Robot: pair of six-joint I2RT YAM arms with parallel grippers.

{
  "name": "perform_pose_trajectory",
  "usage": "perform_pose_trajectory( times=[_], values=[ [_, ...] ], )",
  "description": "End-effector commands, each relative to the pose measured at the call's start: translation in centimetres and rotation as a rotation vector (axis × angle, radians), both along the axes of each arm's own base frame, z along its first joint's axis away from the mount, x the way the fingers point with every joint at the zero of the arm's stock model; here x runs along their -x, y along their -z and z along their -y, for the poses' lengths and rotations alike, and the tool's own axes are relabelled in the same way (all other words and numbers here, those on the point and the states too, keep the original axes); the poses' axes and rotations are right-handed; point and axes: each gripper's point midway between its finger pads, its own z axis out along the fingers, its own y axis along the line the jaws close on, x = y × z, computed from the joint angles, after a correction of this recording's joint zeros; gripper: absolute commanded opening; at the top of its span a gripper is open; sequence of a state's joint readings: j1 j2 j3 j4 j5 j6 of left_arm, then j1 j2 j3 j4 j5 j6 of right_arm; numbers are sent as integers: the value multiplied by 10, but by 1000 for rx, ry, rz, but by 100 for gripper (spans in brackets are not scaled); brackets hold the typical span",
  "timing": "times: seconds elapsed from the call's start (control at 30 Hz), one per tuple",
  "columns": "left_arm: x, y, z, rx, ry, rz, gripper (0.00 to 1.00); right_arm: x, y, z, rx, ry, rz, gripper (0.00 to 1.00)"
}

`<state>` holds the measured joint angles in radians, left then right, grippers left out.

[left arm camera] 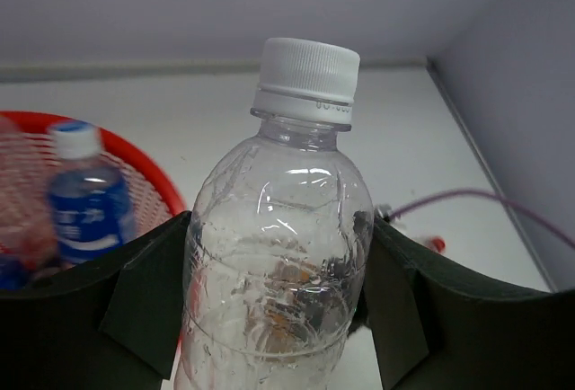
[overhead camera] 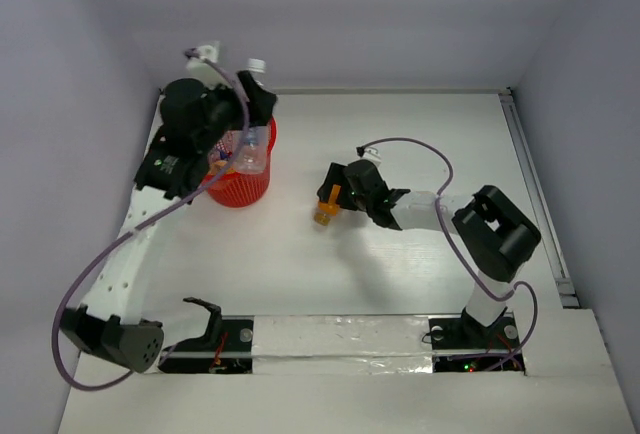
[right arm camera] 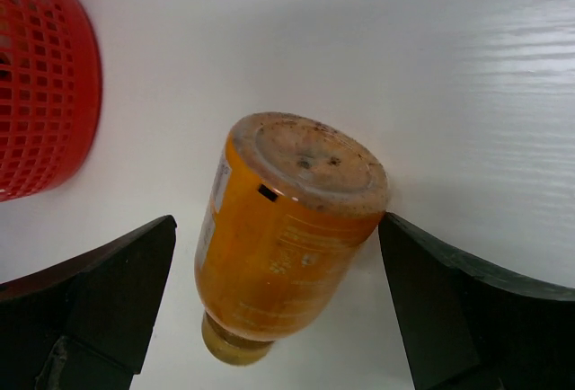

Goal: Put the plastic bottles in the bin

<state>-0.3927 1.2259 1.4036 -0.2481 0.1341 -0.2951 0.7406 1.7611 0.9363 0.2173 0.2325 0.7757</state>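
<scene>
Left end effector was clamped on the clear bottle, white cap up, over the bin. A blue-label bottle sat inside the bin, off to its left. Right end effector stood wide, straddling the orange bottle, which lay ungripped on the surface. My read: at least one in, two left. Arm hid most of the bin, so no count.
</scene>
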Motion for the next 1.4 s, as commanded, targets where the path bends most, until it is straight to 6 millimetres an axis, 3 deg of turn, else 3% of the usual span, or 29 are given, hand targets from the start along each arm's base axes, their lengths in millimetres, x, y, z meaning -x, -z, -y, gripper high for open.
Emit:
perform_pose_trajectory(
  times=[0.0,0.07,0.13,0.2,0.33,0.43,0.57,0.8,0.93,1.03,1.17,1.2,1.23,1.37],
  values=[
    [5,-71,-58,92,-190,185,52,-15,-19,-23,-67,-32,24,100],
    [4,-81,-78,95,-267,237,52,-16,-15,-24,-66,-27,17,100],
    [3,-89,-107,90,-387,279,52,-18,-10,-23,-52,-18,10,91],
    [-1,-87,-120,78,-441,301,52,-18,-7,-21,-42,-12,11,86],
    [-20,-72,-166,1,-636,330,52,-16,-4,-17,-51,-8,22,72],
    [-32,-61,-183,-3,-692,350,51,-13,-16,-15,-106,-5,71,63],
    [-41,-58,-195,40,-736,422,50,-8,-35,-10,-126,-16,125,61],
    [-68,-33,-196,96,-763,420,48,3,-96,-1,-192,-40,243,59],
    [-74,-17,-200,169,-803,432,45,14,-143,1,-241,-74,320,59],
    [-78,1,-198,203,-799,429,46,18,-167,3,-261,-91,366,59],
    [-83,41,-195,190,-788,380,59,26,-214,2,-313,-120,455,59],
    [-83,46,-194,184,-781,371,62,26,-237,1,-337,-125,493,59],
    [-82,48,-194,185,-779,370,66,26,-246,0,-340,-131,508,59],
    [-71,52,-192,188,-766,353,98,24,-290,-14,-356,-164,591,59]
  ],
)
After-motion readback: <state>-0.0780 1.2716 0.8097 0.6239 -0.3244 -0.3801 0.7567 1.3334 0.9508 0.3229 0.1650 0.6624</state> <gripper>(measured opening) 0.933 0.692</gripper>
